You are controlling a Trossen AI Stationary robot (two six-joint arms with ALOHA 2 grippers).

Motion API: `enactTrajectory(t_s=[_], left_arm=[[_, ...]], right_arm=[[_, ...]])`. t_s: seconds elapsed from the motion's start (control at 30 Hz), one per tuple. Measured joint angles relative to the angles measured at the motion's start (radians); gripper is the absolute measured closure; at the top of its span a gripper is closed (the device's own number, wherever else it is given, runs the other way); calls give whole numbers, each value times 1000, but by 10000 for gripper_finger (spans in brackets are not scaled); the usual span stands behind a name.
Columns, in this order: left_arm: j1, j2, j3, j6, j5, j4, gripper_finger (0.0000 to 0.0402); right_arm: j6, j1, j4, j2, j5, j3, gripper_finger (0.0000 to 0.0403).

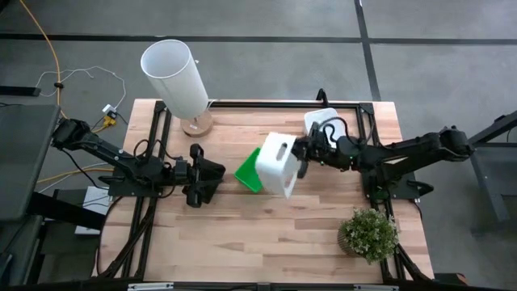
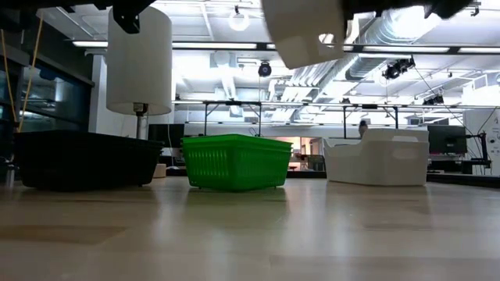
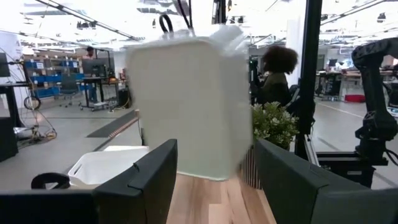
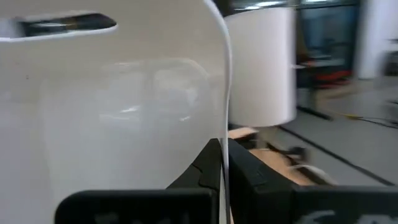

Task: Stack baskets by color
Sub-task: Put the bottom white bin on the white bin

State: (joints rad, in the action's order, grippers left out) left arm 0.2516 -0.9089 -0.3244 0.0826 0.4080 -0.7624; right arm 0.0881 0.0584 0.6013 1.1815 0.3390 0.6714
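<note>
So I've got my right gripper (image 4: 221, 165) pinched shut on the thin rim of a white basket (image 1: 279, 164), held up in the air above the green basket (image 1: 249, 172) so it clears everything. The white stack (image 1: 321, 120) sits near the table's far edge. My left gripper (image 1: 216, 171) waits nearby, fingers half open, holding nothing.
</note>
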Motion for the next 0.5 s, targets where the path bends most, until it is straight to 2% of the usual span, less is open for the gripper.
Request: enactTrajectory(t_s=[0.1,0.23,0.3,0.37,0.5], left_arm=[[0,0,0,0,0,0,200],[0,0,0,0,0,2,200],[0,0,0,0,0,2,200],[0,0,0,0,0,2,200],[0,0,-1,0,0,2,200]], right_arm=[[-2,-18,-212,-7,134,119,403],[67,-83,-655,9,326,350,403],[132,-136,-875,22,382,457,403],[217,-205,-1066,35,374,552,403],[356,-373,-1378,50,229,699,403]])
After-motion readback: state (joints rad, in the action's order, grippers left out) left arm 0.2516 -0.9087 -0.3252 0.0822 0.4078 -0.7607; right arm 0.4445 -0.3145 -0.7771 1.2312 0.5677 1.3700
